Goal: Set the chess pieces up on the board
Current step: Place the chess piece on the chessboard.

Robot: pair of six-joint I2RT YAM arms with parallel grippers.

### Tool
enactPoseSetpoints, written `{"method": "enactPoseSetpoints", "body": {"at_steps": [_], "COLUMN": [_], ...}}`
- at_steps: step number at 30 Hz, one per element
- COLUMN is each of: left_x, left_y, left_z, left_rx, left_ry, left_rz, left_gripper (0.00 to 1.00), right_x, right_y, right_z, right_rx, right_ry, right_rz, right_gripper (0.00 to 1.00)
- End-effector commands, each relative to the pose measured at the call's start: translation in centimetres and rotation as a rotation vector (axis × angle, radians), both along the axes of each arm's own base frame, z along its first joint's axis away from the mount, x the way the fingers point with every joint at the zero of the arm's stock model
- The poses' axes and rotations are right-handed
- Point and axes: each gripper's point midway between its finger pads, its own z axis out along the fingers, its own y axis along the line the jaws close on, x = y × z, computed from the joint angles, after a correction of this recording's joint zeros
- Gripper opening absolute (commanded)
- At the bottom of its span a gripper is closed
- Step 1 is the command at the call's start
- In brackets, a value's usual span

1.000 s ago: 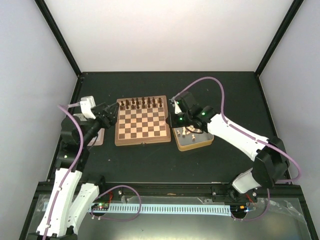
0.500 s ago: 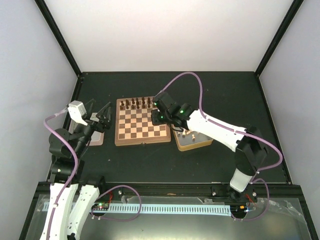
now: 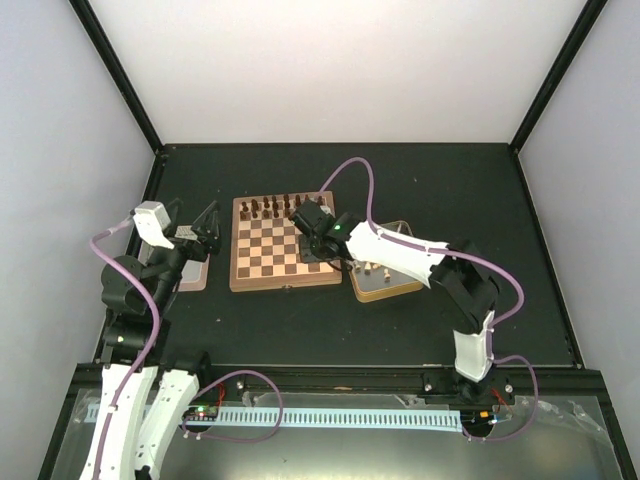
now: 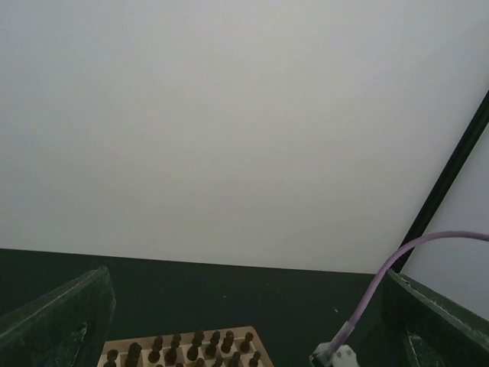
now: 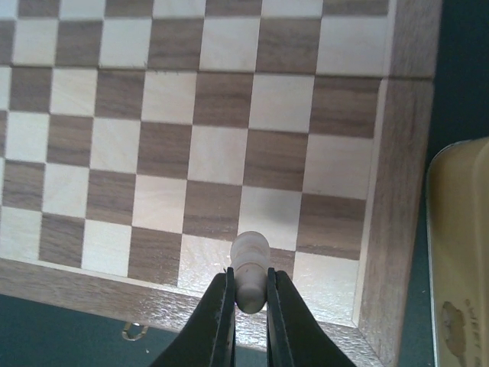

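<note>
While my right gripper [image 5: 246,302] clamps pale piece [image 5: 249,256] over board's [image 5: 397,191] near row, right end, placing step in hand. Next: lower upright onto square, release. My left gripper [image 3: 205,222] apart, left of board.

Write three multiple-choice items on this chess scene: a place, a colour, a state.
1. Where on the square checked wooden board do the dark brown wooden chessmen stand?
A) near rows B) far rows C) centre

2. What colour is the small wooden chess piece in the right gripper?
A) black B) red C) pale tan

3. How is the left gripper?
A) open, empty B) shut on a pawn C) shut, empty

Answers:
1 B: they line the board's far edge.
2 C: pale wood shows between the fingers.
3 A: its fingers stand wide apart.
</note>
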Motion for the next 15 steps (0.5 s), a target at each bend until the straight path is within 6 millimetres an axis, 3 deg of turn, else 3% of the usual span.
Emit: {"method": "enactPoseSetpoints", "body": {"at_steps": [1, 7, 15], "left_x": [0.1, 0.2, -0.3], "left_y": [0.3, 0.3, 0.6], "left_z": [0.5, 0.2, 0.2], "left_rx": [-0.005, 0.000, 0.009], "left_ry": [-0.022, -0.012, -0.023], "left_rz": [0.019, 0.019, 0.034], "left_gripper": [0.96, 0.97, 0.97], "right_x": [-0.6, -0.7, -1.6], "right_y": [1.4, 2.5, 2.4], "right_z": [-1.0, -1.6, -2.2], "right_rx": [-0.011, -0.089, -0.211], "right_ry": [0.037, 0.043, 0.059], "right_rz": [0.020, 0.049, 0.081], "right_gripper": [0.01, 0.02, 0.03]}}
